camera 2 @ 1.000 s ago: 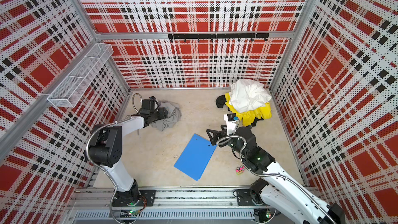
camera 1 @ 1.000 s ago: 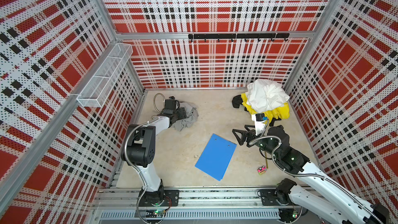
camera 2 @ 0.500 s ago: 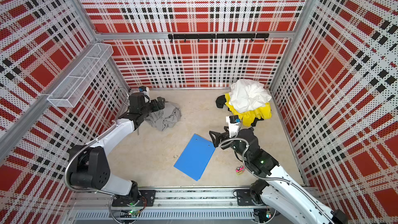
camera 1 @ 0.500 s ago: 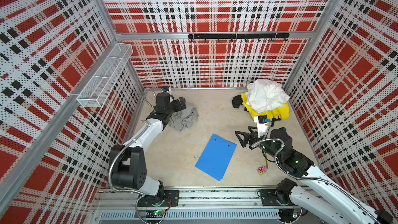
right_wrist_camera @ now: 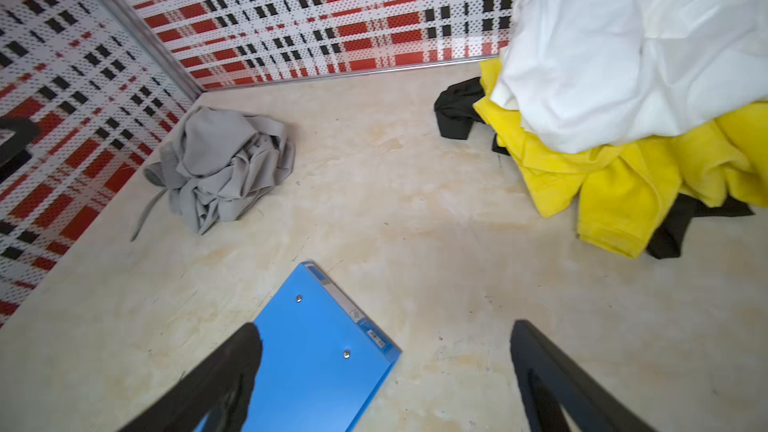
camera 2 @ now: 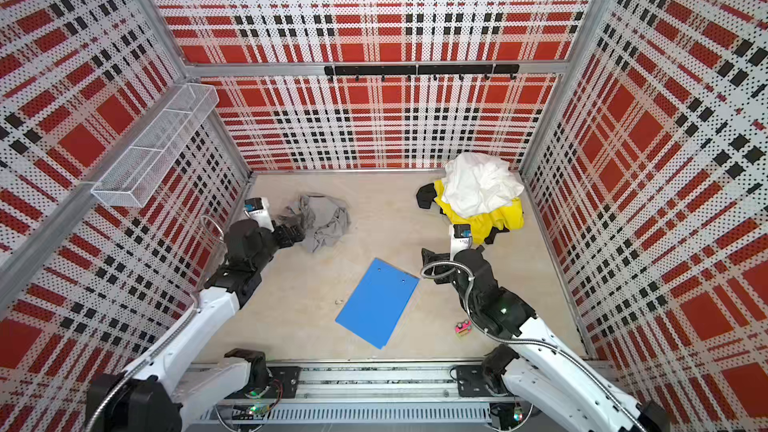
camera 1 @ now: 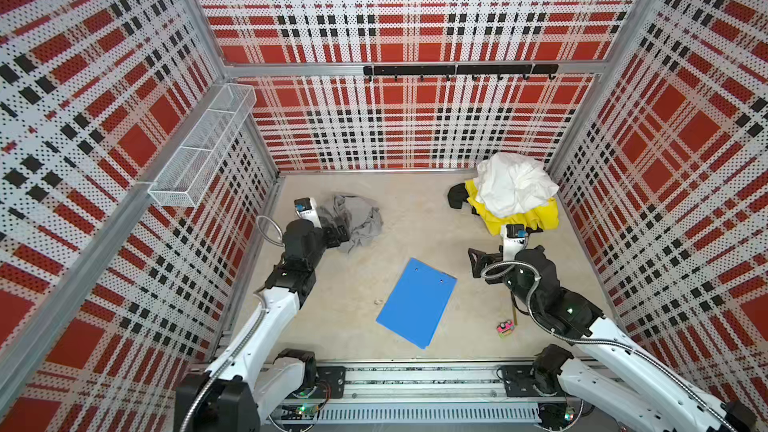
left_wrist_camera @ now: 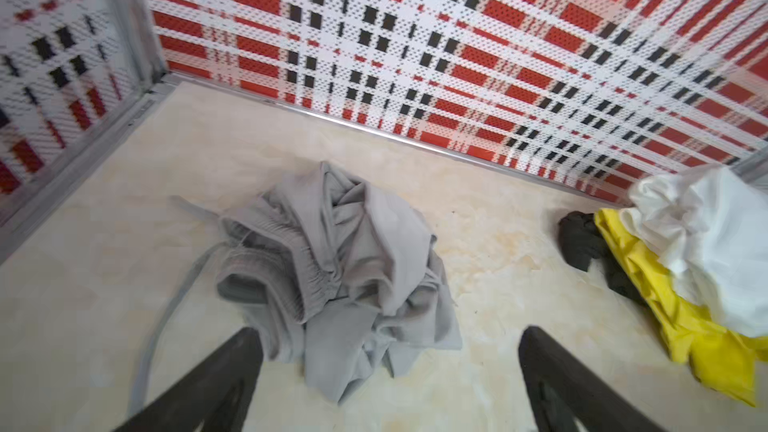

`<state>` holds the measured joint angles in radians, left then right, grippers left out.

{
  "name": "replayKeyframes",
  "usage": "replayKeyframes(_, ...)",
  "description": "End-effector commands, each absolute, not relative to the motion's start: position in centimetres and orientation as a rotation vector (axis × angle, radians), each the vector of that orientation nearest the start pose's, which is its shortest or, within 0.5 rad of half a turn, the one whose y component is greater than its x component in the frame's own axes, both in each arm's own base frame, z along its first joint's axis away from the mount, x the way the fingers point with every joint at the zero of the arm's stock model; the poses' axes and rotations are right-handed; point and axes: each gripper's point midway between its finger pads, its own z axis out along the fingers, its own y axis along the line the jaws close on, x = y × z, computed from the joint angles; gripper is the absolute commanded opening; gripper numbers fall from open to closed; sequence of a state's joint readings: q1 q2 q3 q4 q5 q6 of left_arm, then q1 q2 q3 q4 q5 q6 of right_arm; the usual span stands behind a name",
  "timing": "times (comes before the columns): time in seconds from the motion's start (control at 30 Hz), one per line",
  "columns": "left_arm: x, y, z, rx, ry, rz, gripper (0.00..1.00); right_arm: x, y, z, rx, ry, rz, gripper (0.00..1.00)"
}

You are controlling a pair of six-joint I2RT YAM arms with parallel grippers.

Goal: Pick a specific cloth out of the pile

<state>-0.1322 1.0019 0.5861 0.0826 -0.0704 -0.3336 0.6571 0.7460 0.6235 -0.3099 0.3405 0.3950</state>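
Grey cloth (left_wrist_camera: 340, 268) is seen well apart from pile (camera 1: 513, 197), just ahead of empty, wide-spread left gripper (left_wrist_camera: 386, 367); contact probably absent.

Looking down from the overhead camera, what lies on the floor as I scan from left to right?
In a top view: grey cloth → blue folder → small pink toy. The pile of white, yellow and black cloths sits farther back, overlapping the toy's column, so I leave it unranked.

Grey cloth (left_wrist_camera: 340, 268) soft, matt, crumpled, white cloth (right_wrist_camera: 640, 43) smooth, lightly creased, yellow cloth (right_wrist_camera: 615, 184) matt, blue folder (right_wrist_camera: 316, 351) glossy plastic with metal rivets, floor (right_wrist_camera: 436, 222) matt, scuffed, walls (camera 1: 415, 6) perforated metal.
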Motion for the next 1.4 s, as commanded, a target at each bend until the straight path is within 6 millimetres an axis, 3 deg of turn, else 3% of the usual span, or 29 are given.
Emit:
replayKeyframes(0.0,35.0,0.1,19.8,-0.354,1.829,-0.085,0.99,27.5,11.0,21.9,0.050,1.939,0.205,1.00)
replayKeyframes(0.17,34.6,1.4,17.6,-0.240,1.760,0.064,0.99,29.8,8.9,21.7,0.056,1.859,0.176,1.00)
replayKeyframes(0.37,36.3,1.6,15.1,-0.175,1.739,0.116,0.99,33.5,3.2,21.2,0.141,1.831,0.002,1.00)
replayKeyframes(0.53,37.6,1.0,15.5,-0.090,1.665,0.121,0.99,35.6,-0.6,19.6,0.197,1.817,-0.073,1.00)
replayKeyframes(0.7,38.1,0.3,13.9,-0.032,1.621,0.099,0.99,36.4,-3.6,18.1,0.240,1.749,-0.154,1.00)
replayKeyframes(0.8,39.2,0.8,12.8,-0.048,1.720,0.087,0.99,36.6,-4.1,17.7,0.221,1.678,-0.182,1.00)
replayKeyframes(0.87,39.6,0.9,13.2,-0.045,1.689,0.023,0.99,36.8,-4.0,17.5,0.182,1.633,-0.202,1.00)
replayKeyframes(1.2,39.5,0.8,13.2,-0.039,1.691,0.027,0.99,38.3,-3.0,13.7,0.132,1.660,-0.126,1.00)
replayKeyframes(1.37,39.6,0.3,13.2,-0.011,1.693,0.014,0.99,38.3,-2.8,13.9,0.116,1.644,-0.124,1.00)
